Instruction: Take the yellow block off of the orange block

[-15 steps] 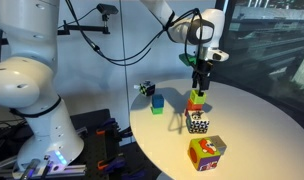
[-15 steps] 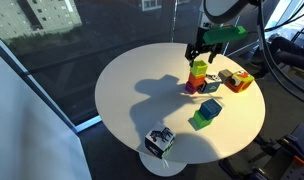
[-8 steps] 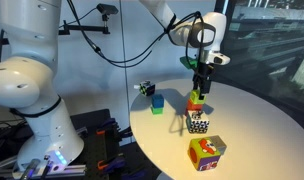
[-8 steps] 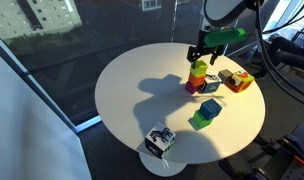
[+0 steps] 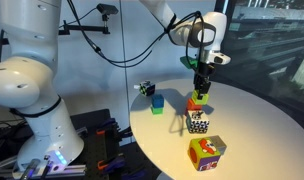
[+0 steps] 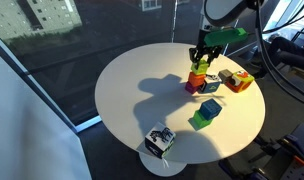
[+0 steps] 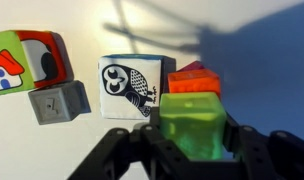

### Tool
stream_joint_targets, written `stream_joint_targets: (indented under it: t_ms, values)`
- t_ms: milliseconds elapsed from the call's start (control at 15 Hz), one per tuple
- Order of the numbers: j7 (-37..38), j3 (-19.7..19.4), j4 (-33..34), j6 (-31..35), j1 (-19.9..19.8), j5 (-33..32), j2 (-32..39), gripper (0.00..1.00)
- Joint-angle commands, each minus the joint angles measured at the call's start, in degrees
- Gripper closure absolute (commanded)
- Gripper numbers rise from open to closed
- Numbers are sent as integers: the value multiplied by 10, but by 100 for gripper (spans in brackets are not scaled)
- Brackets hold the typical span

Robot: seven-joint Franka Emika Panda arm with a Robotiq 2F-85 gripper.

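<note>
The yellow block (image 7: 195, 125) is a lime-tinted cube that fills the space between my fingers in the wrist view. My gripper (image 7: 192, 140) is shut on it, one finger pressed against each side. The orange block (image 7: 195, 82) shows just beyond it, directly underneath. In both exterior views the gripper (image 5: 200, 88) (image 6: 201, 60) points straight down at the small stack. The yellow block (image 5: 199, 94) (image 6: 200, 67) sits on top of the orange block (image 5: 196, 104) (image 6: 196, 79). The two blocks still touch.
A black-and-white owl cube (image 7: 129, 85) (image 5: 197, 122) stands right beside the stack. Farther off are a grey cube (image 7: 58, 102) and a larger multicoloured cube (image 5: 206, 153) (image 6: 238, 80). A blue and green block pair (image 6: 205, 112) and a patterned cube (image 6: 159, 140) stand near the round table's edge (image 6: 112, 120).
The jaws have closed from wide open onto the yellow block. The arm has moved slightly down, and the yellow block has shifted slightly on the stack.
</note>
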Motion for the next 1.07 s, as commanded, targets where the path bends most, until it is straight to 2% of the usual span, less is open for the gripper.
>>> stream_joint_targets:
  t_ms: [0, 533, 1000]
  values:
    - [5, -6, -2, -4, 2, 7, -21, 69]
    - [19, -28, 24, -7, -14, 8, -11, 69]
    - [35, -43, 43, 18, -23, 7, 19, 69]
